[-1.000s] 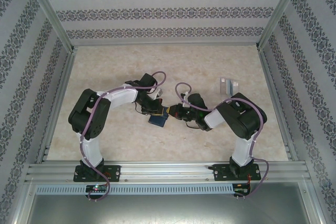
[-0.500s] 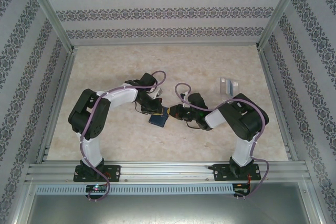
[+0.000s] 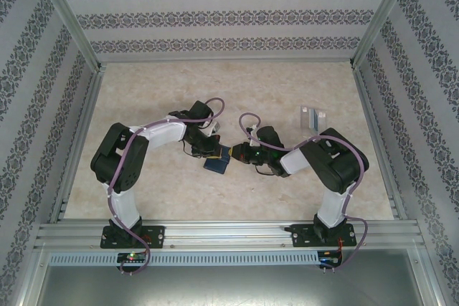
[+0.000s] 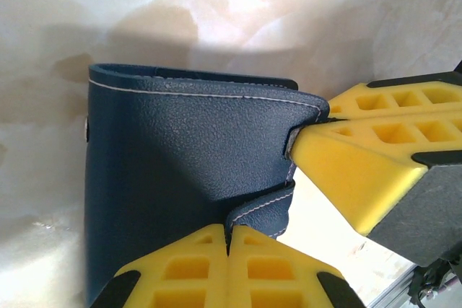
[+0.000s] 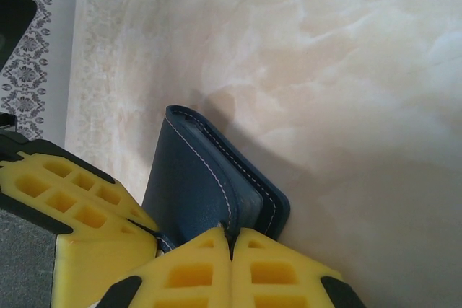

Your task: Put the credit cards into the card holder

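Note:
The card holder (image 3: 215, 163) is a dark navy wallet, folded shut and held between both grippers just above the table. My left gripper (image 4: 229, 230) is shut on the wallet's snap tab (image 4: 263, 210) at its lower edge. My right gripper (image 5: 231, 234) is shut on the edge of the wallet's cover (image 5: 206, 182). In the left wrist view the right gripper's yellow fingers (image 4: 354, 160) pinch the wallet's corner from the right. In the top view the two grippers (image 3: 221, 153) (image 3: 237, 154) meet over the wallet. The credit cards are hidden.
A small clear plastic box (image 3: 310, 116) stands at the back right of the marbled table (image 3: 287, 84). Patterned walls (image 3: 215, 16) enclose the table on three sides, and an aluminium rail (image 3: 229, 233) runs along the near edge.
Both grippers have stayed shut on the wallet. The left arm's elbow has shifted slightly left, the right gripper has edged left, and the wallet has barely moved.

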Controlling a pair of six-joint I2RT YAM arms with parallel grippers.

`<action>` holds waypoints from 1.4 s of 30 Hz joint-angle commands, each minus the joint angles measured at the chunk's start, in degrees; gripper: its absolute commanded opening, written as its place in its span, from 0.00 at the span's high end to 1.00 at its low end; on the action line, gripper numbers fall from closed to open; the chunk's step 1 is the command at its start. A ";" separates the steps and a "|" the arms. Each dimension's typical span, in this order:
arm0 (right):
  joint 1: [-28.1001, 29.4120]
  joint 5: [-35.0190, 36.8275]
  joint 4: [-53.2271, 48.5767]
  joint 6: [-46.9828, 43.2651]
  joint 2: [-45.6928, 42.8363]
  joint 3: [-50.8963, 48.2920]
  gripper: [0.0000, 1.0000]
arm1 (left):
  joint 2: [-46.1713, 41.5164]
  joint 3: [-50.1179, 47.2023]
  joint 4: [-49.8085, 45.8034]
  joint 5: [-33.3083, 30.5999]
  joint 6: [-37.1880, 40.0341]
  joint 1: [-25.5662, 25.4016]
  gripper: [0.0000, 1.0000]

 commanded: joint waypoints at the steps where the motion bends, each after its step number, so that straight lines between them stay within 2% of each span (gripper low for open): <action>1: -0.34 0.02 -3.22 -1.73 -0.91 0.47 0.99 | 2.64 -0.48 -0.36 0.92 -0.18 0.52 1.00; 8: -0.37 -0.10 -3.61 -1.74 -0.64 1.11 0.99 | 3.58 -0.44 -0.58 1.07 -0.05 0.45 1.00; 17: -0.40 0.07 -5.05 -2.39 -1.58 1.11 0.97 | 6.45 2.72 -5.41 -3.50 2.19 0.50 1.00; 23: -0.27 0.83 -6.71 -3.43 -5.28 0.67 0.86 | 8.51 1.76 -4.67 -7.28 2.37 0.65 1.00; 26: -0.33 3.42 -11.52 -5.40 -9.50 0.76 0.78 | 8.52 1.28 -5.42 -10.05 2.61 0.69 1.00; 29: -0.39 6.32 -17.04 -8.40 -14.90 1.02 0.75 | 9.62 1.91 -7.18 -12.05 2.81 0.69 1.00; 32: -0.52 9.45 -21.83 -11.36 -20.20 1.07 0.73 | 9.24 1.60 -6.06 -10.62 2.59 0.69 1.00; 37: -1.55 15.88 -26.06 -13.84 -27.92 -0.73 0.67 | 5.07 0.09 0.93 0.23 0.36 1.48 0.79; 42: -2.94 24.78 -30.64 -17.94 -37.84 -3.69 0.66 | -0.91 1.86 3.34 2.25 -1.31 1.81 0.66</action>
